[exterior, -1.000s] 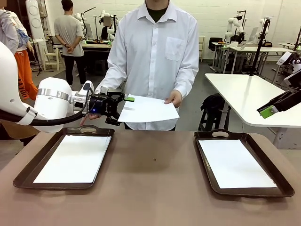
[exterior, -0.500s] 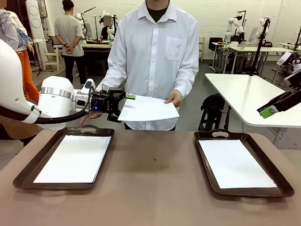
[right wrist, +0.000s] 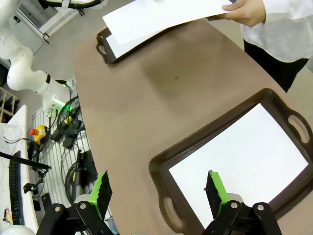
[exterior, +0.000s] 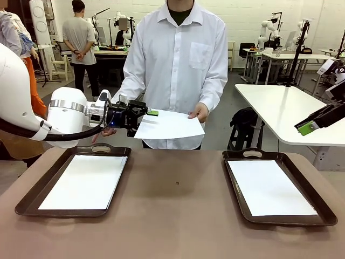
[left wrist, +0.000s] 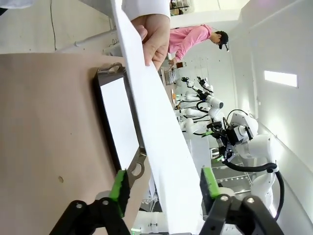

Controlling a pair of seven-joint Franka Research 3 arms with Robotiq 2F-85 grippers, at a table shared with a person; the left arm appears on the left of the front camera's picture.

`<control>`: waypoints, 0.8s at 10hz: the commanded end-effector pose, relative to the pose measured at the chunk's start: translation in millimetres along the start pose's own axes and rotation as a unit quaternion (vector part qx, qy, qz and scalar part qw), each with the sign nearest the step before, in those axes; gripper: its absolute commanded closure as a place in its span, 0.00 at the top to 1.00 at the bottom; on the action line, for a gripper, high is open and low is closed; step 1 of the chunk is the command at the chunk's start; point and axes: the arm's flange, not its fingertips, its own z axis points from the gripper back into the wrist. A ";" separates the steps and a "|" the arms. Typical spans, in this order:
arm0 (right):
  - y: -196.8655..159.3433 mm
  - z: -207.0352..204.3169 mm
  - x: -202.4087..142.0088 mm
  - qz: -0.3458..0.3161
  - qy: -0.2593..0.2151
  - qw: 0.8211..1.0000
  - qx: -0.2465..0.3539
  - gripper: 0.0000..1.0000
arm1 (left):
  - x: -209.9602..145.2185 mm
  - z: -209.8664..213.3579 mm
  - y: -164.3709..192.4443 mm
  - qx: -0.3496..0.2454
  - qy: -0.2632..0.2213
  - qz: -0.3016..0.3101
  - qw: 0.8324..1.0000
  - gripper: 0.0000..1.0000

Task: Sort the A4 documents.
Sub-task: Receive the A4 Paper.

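A brown table (exterior: pixel 178 216) with a rounded outline runs across the near part of the scene; a small dark spot sits on it near the middle; two dark brown handled trays lie on it, well apart, the left tray (exterior: pixel 32 199) and the right tray (exterior: pixel 318 208), each with a white A4 sheet flat inside, the left sheet (exterior: pixel 83 181) and the right sheet (exterior: pixel 269 186); each sheet leaves a dark margin of tray floor around it.

At the far side stands a person in a white shirt (exterior: pixel 178 59), holding a third A4 sheet (exterior: pixel 170 125) out over the far edge of the table, roughly level; the person's hand (exterior: pixel 199 113) pinches its right edge; the left gripper (exterior: pixel 141 120) has reached the sheet's left edge, and in the left wrist view the paper passes between the green pads (left wrist: pixel 119 185), which stand either side of it with a gap on each side, so the jaws are partly spread and not pinching it.

The right gripper (right wrist: pixel 156 191) hangs above the right tray, fingers wide apart, holding nothing.

Behind, a workshop room: white walls, a white table (exterior: pixel 285 108) at the far right, black chairs; another person stands far left with back turned.
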 end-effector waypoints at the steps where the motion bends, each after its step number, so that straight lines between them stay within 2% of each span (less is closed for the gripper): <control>1: 0.8 -0.4 -0.4 0.004 -0.001 1.000 0.002 1.00 | 6.1 1.4 0.9 -0.003 -0.010 -0.015 1.000 0.48; 2: 0.8 -0.4 -0.4 0.004 -0.001 1.000 0.002 1.00 | 7.2 3.0 1.0 -0.002 -0.013 -0.017 1.000 0.42; 3: 0.8 -0.4 -0.4 0.004 -0.001 1.000 0.002 1.00 | 7.2 3.0 0.7 0.001 -0.015 -0.018 1.000 0.28; 4: 0.8 -0.4 -0.4 0.004 -0.001 1.000 0.002 1.00 | 6.2 1.5 0.8 0.001 -0.016 -0.017 1.000 0.23; 5: 0.8 -0.4 -0.4 0.004 -0.001 1.000 0.002 1.00 | 5.3 -0.5 1.3 0.002 -0.017 -0.015 1.000 0.09; 7: 0.8 -0.4 -0.4 0.004 -0.001 1.000 0.002 1.00 | 4.7 -3.1 2.9 0.005 -0.017 -0.011 1.000 0.00; 8: 0.8 -0.4 -0.4 0.004 -0.001 1.000 0.002 1.00 | 5.0 -3.3 3.4 0.005 -0.018 -0.008 1.000 0.00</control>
